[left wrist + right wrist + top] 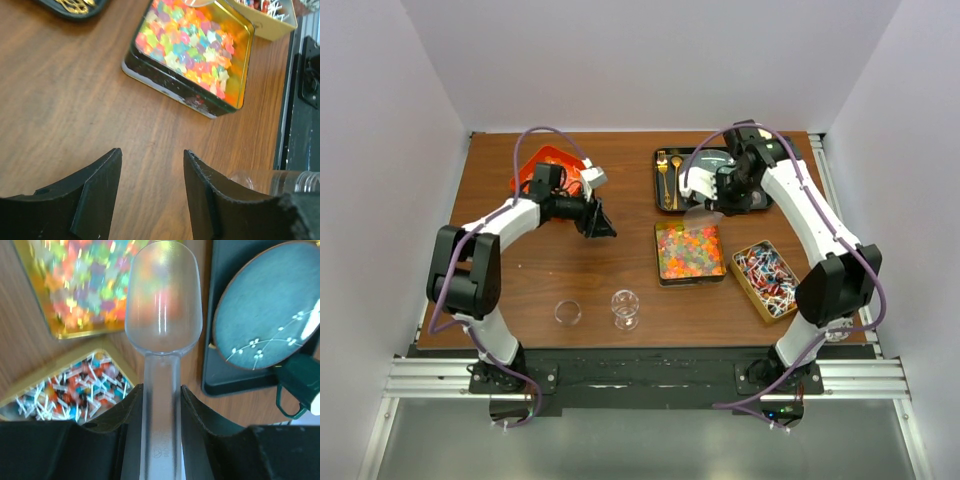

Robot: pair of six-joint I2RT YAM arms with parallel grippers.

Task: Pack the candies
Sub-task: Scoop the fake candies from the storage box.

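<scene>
My left tool (pixel 599 228) hangs over the bare desk (pixel 620 275) with its fingers apart and nothing between them. Ahead of it and a little to the right sits the dark tin of gummy candies (pixel 187 47), a glossy heap of orange, yellow, green and red. The tool is clear of that tin.

My right tool (pixel 161 388) is clamped on the handle of a clear plastic scoop (pixel 163 310). The scoop's bowl sticks out ahead of the fingers, and colours from below show through it. Past the bowl and to its left lies that same tin of gummies. Nearer my left finger is the gold tin of wrapped candies (pixel 70 390), red, blue and white. To the right of the scoop stands a black tray (pixel 222 270) bearing a blue plate (pixel 270 315) and a green mug (pixel 295 387). I cannot tell whether the scoop touches anything beneath it.
</scene>
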